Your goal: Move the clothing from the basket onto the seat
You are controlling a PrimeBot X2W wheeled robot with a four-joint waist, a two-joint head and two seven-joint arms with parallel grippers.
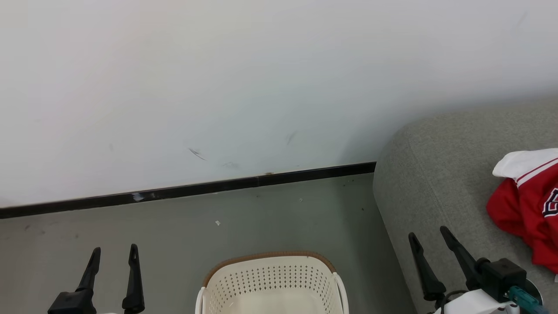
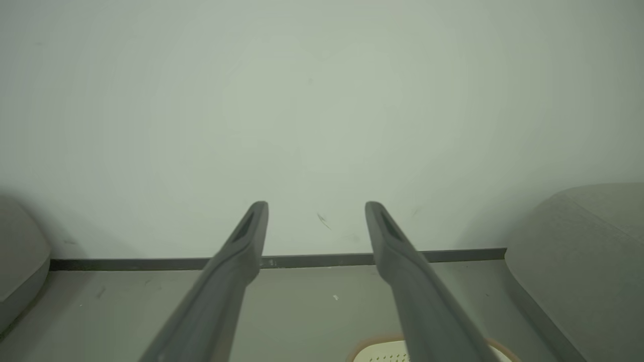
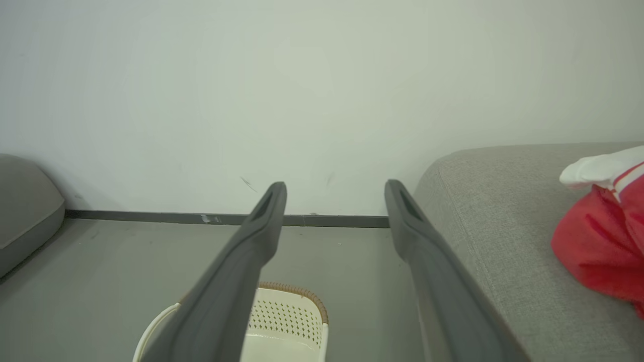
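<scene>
Clothing point(image 1: 527, 209) lay in a crumpled red heap on the seat point(image 1: 436, 183) at the far right of my head view, with a white sleeve on its far side and a scrap of dark lettering at the frame's edge. The picture cut it off, so I could not tell whether it was one garment or two. The seat was a rounded grey fabric block set against the wall point(image 1: 218, 87). The basket point(image 1: 270, 254) stood on the grey floor point(image 1: 261, 218) just left of the seat, near me, apart from the upholstery; its brown rim curved over a perforated cream wall, and the part of its bottom that I could see was plain cream plastic. My left gripper point(image 1: 115, 248) hung over the floor to the left of the basket, its fingers spread and grasping nothing. My right gripper point(image 1: 428, 232) hovered over the near left edge of the seat, likewise released with an empty gap between its fingers, near the clothing but apart from it. A dark skirting strip point(image 1: 196, 189) ran along the foot of the wall. In the right wrist view a second grey cushion point(image 3: 25, 201) sat at the far left of the floor.
</scene>
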